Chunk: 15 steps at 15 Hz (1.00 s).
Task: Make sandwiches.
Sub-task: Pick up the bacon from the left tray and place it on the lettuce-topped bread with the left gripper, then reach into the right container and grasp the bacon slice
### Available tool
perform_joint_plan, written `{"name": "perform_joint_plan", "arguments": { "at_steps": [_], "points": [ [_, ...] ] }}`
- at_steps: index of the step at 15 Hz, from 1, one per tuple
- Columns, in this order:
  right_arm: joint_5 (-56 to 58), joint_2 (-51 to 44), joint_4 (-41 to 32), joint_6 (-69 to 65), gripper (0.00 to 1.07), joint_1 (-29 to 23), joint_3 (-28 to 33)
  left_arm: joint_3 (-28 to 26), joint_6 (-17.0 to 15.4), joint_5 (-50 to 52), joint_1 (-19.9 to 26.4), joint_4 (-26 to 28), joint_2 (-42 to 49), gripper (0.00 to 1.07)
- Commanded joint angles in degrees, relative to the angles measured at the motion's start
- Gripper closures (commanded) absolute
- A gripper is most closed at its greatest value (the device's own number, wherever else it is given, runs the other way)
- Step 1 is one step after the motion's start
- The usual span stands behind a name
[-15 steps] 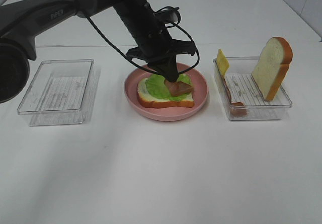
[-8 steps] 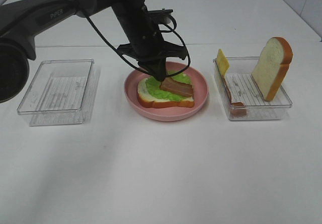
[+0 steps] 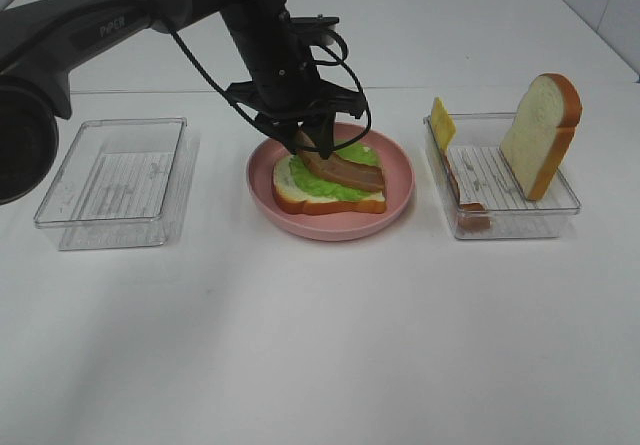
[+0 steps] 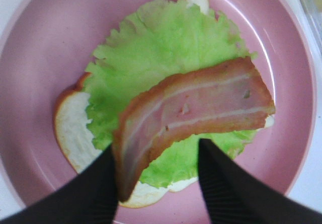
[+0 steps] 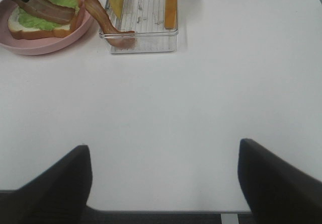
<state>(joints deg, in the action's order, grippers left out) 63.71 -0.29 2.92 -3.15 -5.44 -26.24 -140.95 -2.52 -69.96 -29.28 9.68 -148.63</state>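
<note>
Left hand [image 4: 158, 183]: was found over the pink plate [image 3: 400, 180] with its fingers [image 4: 95, 194] parted; nothing was pinched.
Right hand [image 5: 163, 183]: was seen spread wide above the bare bench [image 3: 320, 345], with nothing between its fingers, well apart from the food.
Sandwich [image 3: 330, 203]: was located on the pink plate at mid-bench, part-built, with one bread slice at the bottom.
Lettuce leaf [image 4: 166, 53]: was laid over that slice.
Bacon strip [image 4: 196, 108]: was laid across the lettuce leaf, one end just beside a finger of the left hand.
Right tray [image 3: 560, 205]: was set beside the plate, on the right arm's side.
Second bread slice [image 3: 540, 135]: was stood upright in the right tray.
Cheese square [image 3: 442, 123]: was propped on edge at the tray's far corner nearest the plate.
Second bacon strip [image 5: 103, 22]: was draped over the tray wall on the plate's side.
Left tray [image 3: 110, 180]: was set on the plate's other side.
</note>
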Motion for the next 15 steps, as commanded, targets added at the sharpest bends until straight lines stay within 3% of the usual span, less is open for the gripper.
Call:
{"name": "perform_joint_plan", "arguments": {
  "at_steps": [1,3,5,6,8,13,14,15],
  "points": [
    [-0.4,-1.15,-0.06,0.11,0.29,0.0,0.23,-4.53,-2.52,-5.27,0.17,-1.49,2.23,0.05],
    [-0.4,-1.15,-0.06,0.11,0.29,0.0,0.23,-5.33,-2.52,-5.27,0.17,-2.52,4.01,0.05],
    [-0.4,-1.15,-0.06,0.11,0.29,0.0,0.23,-5.21,-2.58,-5.27,0.23,-5.44,6.07,0.05],
    [-0.4,-1.15,-0.06,0.11,0.29,0.0,0.23,-5.16,-2.46,-5.27,0.74,-9.68,8.82,0.05],
    [-0.4,-1.15,-0.06,0.11,0.29,0.0,0.23,-4.93,-1.72,-5.27,2.64,-10.83,11.06,0.05],
    [-0.4,-1.15,-0.06,0.11,0.29,0.0,0.23,2.06,4.41,-5.27,18.56,-10.66,20.4,0.06],
    [-0.4,-1.15,-0.06,0.11,0.29,0.0,0.23,3.84,5.04,-5.27,22.35,-9.68,22.4,0.06],
    [-0.4,-1.15,-0.06,0.11,0.29,0.0,0.23,6.42,6.02,-5.27,27.56,-5.39,24.47,0.06]
  ]
}}
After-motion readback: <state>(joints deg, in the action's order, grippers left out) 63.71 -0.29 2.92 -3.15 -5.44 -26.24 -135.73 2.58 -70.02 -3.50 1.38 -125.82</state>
